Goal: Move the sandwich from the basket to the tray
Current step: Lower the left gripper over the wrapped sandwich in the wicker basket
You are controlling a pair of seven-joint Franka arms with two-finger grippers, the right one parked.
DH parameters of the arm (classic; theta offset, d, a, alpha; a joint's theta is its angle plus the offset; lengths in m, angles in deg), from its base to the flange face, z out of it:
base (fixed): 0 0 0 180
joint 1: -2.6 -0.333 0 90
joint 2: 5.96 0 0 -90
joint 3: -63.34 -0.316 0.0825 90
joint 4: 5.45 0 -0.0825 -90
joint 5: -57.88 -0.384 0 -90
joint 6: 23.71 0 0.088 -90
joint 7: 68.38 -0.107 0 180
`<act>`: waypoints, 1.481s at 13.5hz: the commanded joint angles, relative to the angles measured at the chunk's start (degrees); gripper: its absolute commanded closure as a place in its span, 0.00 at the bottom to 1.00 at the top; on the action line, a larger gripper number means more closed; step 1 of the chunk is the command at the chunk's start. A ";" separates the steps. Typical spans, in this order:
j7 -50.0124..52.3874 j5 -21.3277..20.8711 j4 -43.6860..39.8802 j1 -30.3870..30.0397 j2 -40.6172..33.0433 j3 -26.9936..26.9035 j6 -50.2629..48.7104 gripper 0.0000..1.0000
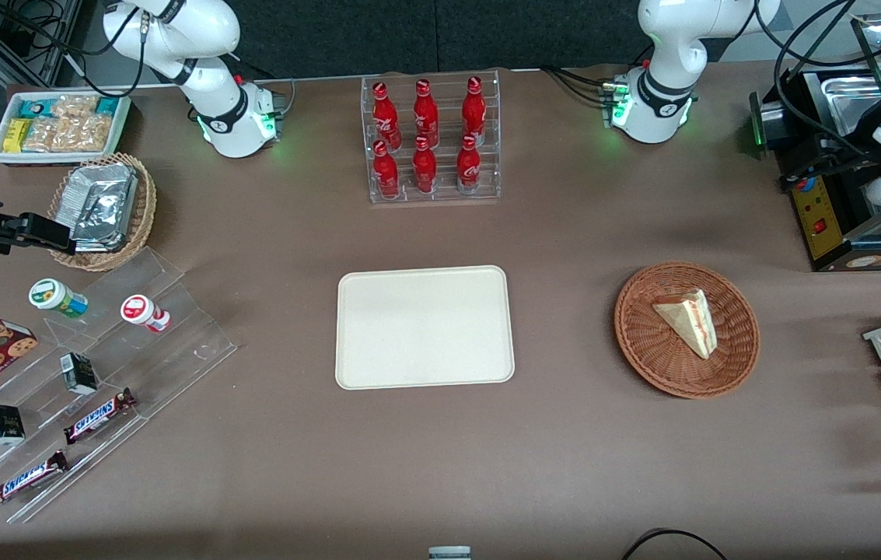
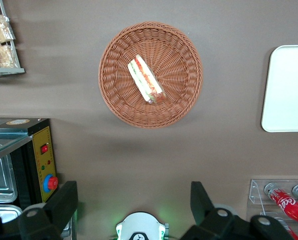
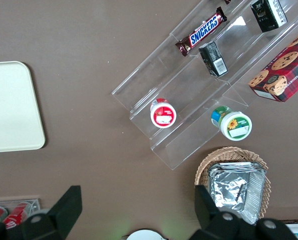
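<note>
Nearest: brown tabletop (image 1: 424,467) | flat cream rectangular tray (image 1: 424,327) bare | triangular cream-bread sandwich (image 2: 145,80) in round reddish-brown wicker basket (image 2: 113,100) | end effector (image 2: 133,205) released, high above | step: approach; we next descend and straddle the wedge.

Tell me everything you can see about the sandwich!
The sandwich is a small triangular wedge of pale cream bread. Its cut edge shows red and green filling layers, clearest from the left wrist view. It lies alone in the round brown wicker basket, resting on the woven bottom, toward the working arm's end of the table. Nothing else touches it. The open gripper hangs high above, well clear of it. The tray beside the basket has nothing on it.
</note>
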 commanded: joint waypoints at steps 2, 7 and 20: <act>-1.04 -0.73 -1.07 0.15 0.31 -0.18 -0.79 0.01; 1.85 -2.30 -0.37 0.15 4.62 -0.27 1.13 0.01; 32.35 -3.10 37.84 -0.38 4.97 -0.88 48.57 0.01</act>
